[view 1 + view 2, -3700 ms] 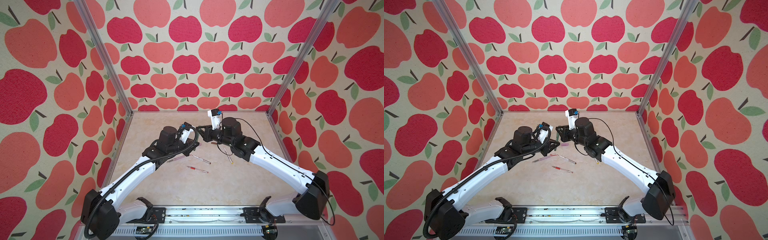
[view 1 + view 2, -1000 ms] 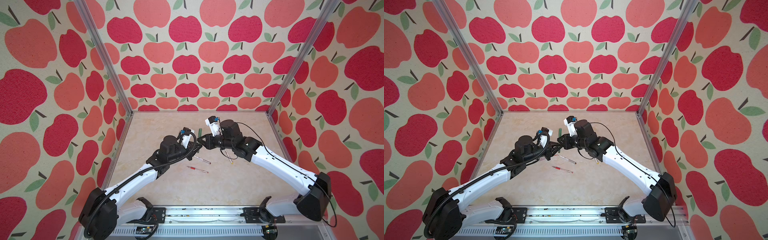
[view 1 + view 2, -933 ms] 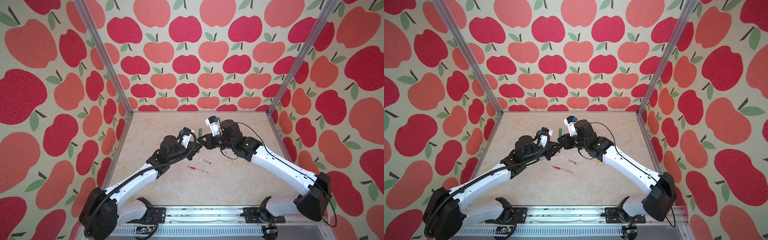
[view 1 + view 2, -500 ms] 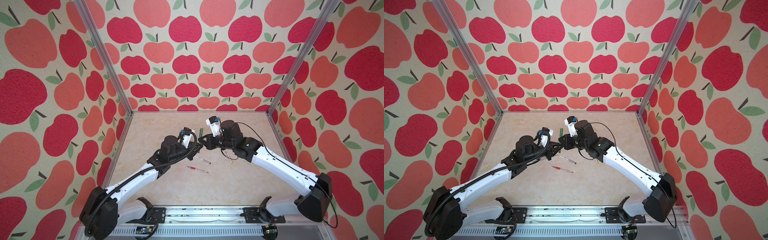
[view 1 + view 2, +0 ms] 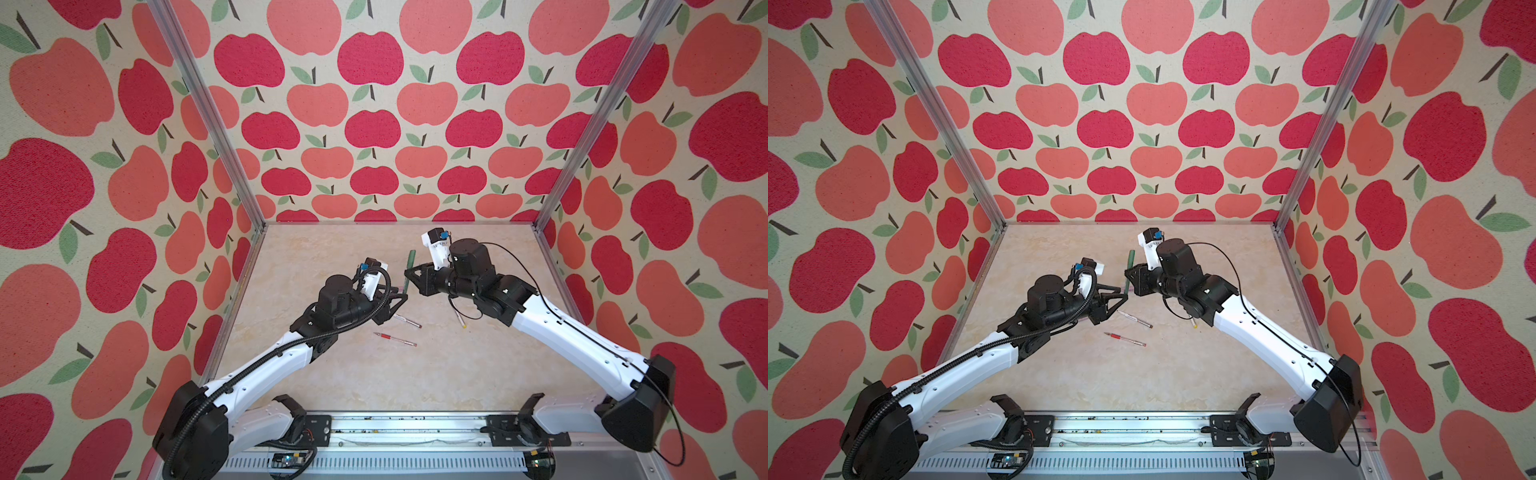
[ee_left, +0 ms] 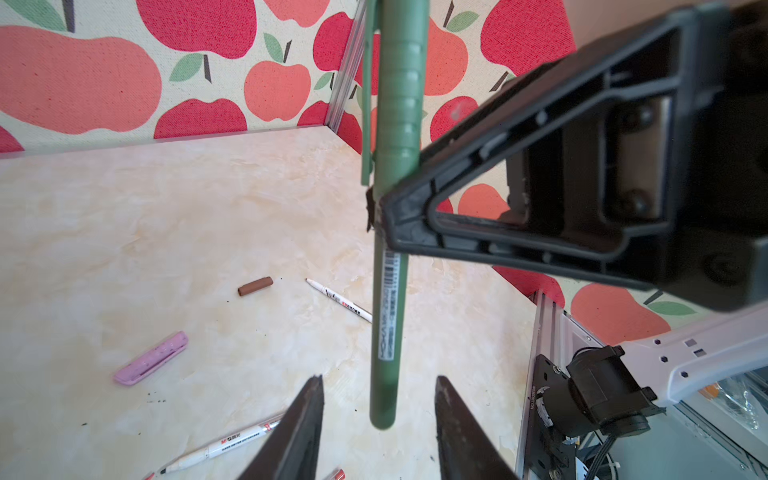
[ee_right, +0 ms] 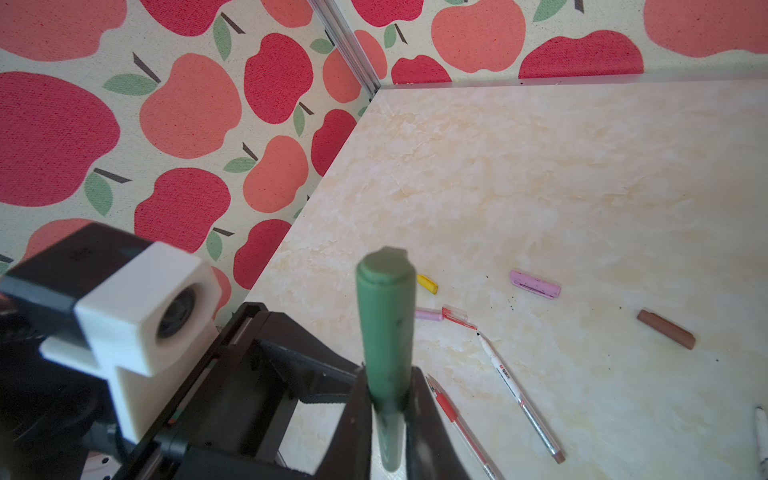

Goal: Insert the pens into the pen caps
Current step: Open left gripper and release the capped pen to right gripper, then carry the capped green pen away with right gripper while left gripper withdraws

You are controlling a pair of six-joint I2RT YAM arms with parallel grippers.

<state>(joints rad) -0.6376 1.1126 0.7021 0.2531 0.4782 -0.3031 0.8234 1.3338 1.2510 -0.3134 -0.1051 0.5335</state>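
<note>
Left gripper (image 6: 379, 380) has let go, fingers (image 6: 299, 428) now apart. Marbled beige tabletop (image 5: 457, 374), apple-print walls (image 5: 374, 124). Capped dark green pen (image 6: 386, 316) stands between those fingers untouched, clamped in right gripper (image 7: 388, 390).

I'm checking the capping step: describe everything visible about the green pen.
The green pen is dark-green plastic, with a ridged, clipped cap fitted on top and a barcode label on the barrel. It stands nearly upright, clamped by the right gripper; its lower end hangs untouched inside the open left gripper.
</note>
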